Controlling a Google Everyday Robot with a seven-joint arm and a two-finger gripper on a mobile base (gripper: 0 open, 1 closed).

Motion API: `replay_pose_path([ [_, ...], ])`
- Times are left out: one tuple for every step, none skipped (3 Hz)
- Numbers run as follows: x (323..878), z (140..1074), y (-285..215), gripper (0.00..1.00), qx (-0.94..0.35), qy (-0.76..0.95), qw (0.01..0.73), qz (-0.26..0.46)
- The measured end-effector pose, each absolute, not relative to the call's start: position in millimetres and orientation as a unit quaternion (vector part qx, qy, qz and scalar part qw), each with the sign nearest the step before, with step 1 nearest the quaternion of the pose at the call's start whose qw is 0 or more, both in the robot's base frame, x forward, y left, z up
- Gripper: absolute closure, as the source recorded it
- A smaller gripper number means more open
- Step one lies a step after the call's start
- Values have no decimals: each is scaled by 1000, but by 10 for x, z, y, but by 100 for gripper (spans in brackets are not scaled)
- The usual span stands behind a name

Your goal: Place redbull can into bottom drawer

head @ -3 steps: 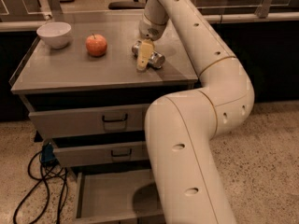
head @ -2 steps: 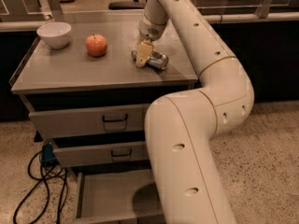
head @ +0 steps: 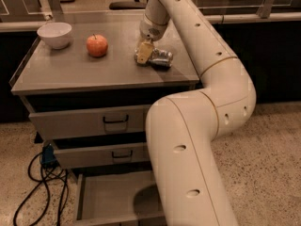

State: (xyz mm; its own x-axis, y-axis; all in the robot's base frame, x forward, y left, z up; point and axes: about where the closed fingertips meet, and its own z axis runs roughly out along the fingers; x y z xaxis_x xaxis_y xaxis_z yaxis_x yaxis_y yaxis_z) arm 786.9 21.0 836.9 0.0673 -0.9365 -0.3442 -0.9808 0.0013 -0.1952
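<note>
The redbull can [head: 161,58] lies on its side on the cabinet top [head: 70,74], near the right edge. My gripper [head: 144,52] points down at the can's left end and touches or covers it. The bottom drawer [head: 108,197] is pulled open below, a shallow grey tray with nothing in it. My arm hides the drawer's right part.
A red apple [head: 97,45] and a white bowl [head: 55,34] stand on the cabinet top to the left of the can. Two shut drawers with dark handles [head: 115,119] sit above the open one. Black cables [head: 42,182] lie on the floor at the left.
The gripper has stayed nearly still over the can's left end. More of the can shows to its right. The can has stayed on the cabinet top.
</note>
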Motion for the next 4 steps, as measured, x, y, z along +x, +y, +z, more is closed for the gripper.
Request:
replay_pose_path([
  [7870,8369,210,100,-704,681,194,57],
  [7870,8369,210,100,-704,681,194,57],
  [7872,8353,243,100,-698,687,193,58],
  [7823,8613,204,100,-680,698,219,47],
])
